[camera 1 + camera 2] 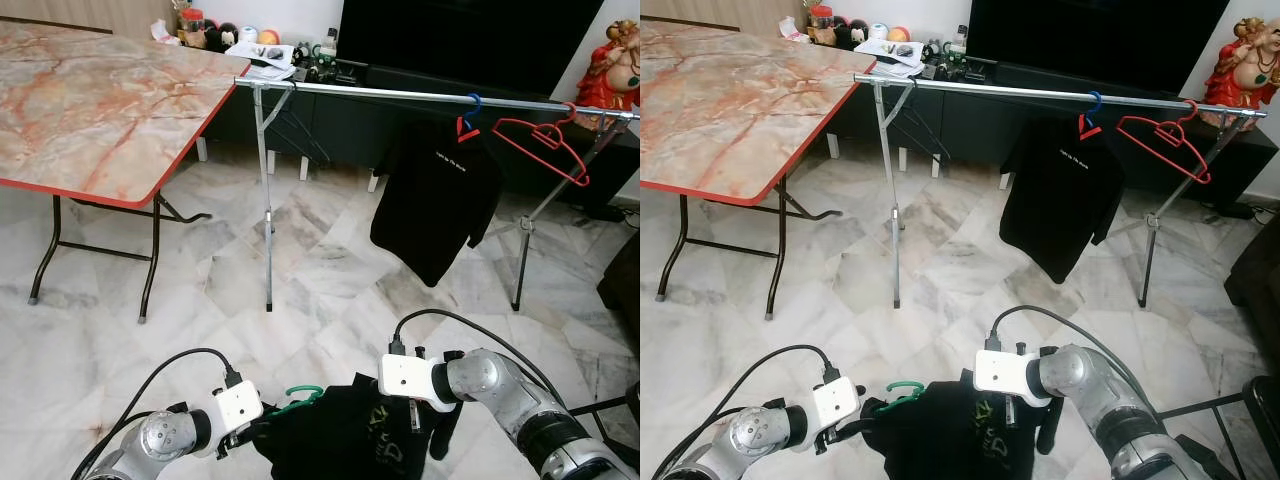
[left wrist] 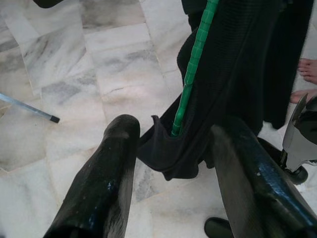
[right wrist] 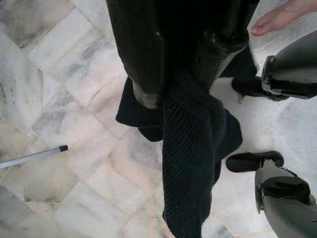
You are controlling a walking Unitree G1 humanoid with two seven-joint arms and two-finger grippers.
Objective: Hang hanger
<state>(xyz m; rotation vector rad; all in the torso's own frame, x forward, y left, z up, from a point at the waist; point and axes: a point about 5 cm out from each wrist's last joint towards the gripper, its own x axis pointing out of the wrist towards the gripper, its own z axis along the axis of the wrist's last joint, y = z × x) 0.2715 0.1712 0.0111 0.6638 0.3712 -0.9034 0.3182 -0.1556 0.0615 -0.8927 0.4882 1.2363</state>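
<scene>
A black shirt [image 1: 350, 435] on a green hanger [image 1: 300, 397] is held low between both claws, above the marble floor [image 1: 320, 270]. The left claw [image 2: 171, 163] is spread around the shirt's edge; the right claw [image 3: 183, 79] is pinched on its fabric. Open floor lies before the rail [image 1: 400, 95], which carries another black shirt [image 1: 440, 195] and a red hanger [image 1: 545, 140]. A folding table [image 1: 90, 100] stands to the left.

Across the frame we see a white marble floor [image 1: 330, 270]. At upper left a marble-topped folding table [image 1: 100, 100] stands on it, and the clothes rail [image 1: 400, 95] plants its metal legs at center and right.
</scene>
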